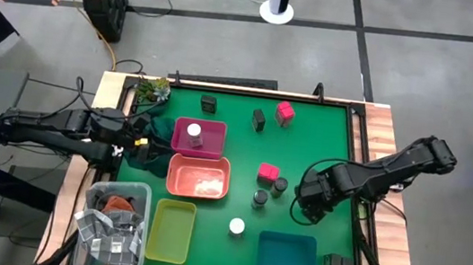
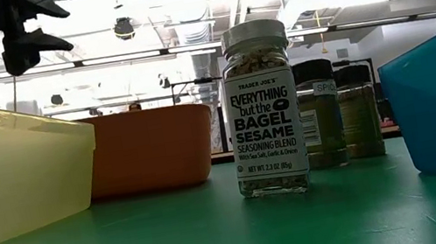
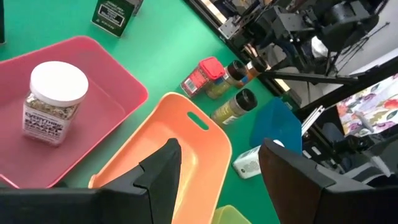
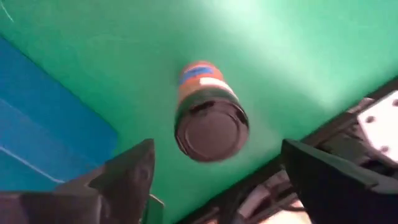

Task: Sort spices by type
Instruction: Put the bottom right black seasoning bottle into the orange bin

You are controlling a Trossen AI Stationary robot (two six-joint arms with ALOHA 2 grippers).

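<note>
Right claw (image 4: 214,180) is spread wide and empty over a round dark-lidded jar (image 4: 208,115) on the smooth green counter (image 4: 286,56); left claw (image 3: 217,171) gapes empty above the glossy orange tray (image 3: 180,149).
</note>
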